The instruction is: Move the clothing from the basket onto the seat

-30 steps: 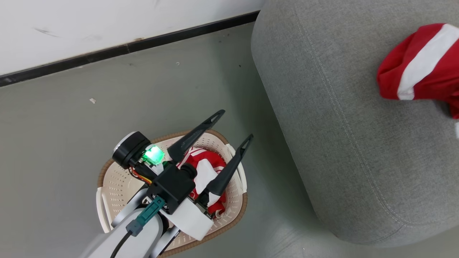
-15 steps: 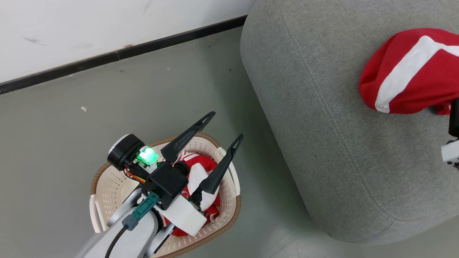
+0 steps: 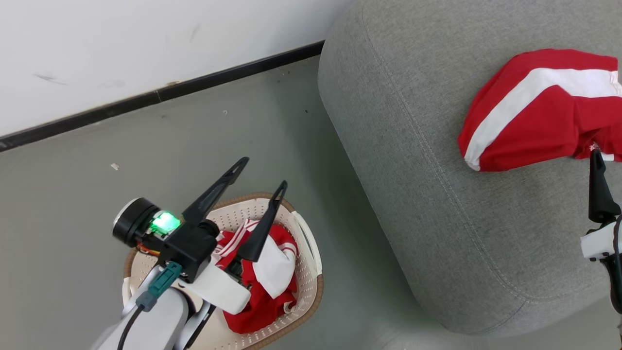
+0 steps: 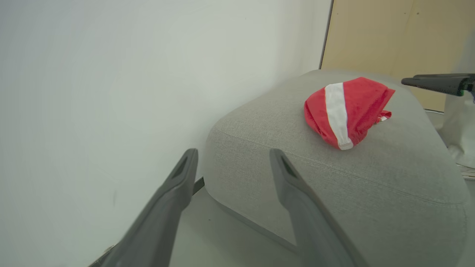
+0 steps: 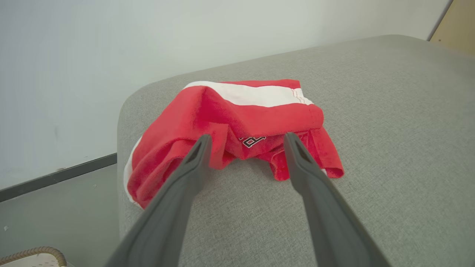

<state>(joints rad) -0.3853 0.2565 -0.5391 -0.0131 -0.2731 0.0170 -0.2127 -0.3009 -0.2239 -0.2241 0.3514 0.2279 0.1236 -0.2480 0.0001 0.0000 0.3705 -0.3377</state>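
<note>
Now our right gripper (image 5: 246,136) stood spread and empty, drawn just back from the bright red soft garment with a white stripe (image 3: 534,121), which had settled on the large grey woven-fabric seat cushion (image 3: 413,146). One piece delivered, we judged. Our left gripper (image 3: 262,171), fingers apart and holding nothing, hovered over the cream-white perforated plastic basket (image 3: 305,277), where another red-and-white garment (image 3: 257,306) lay.

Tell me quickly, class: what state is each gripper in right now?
Left gripper: open, holding nothing, above the basket.
Right gripper: open, holding nothing.
</note>
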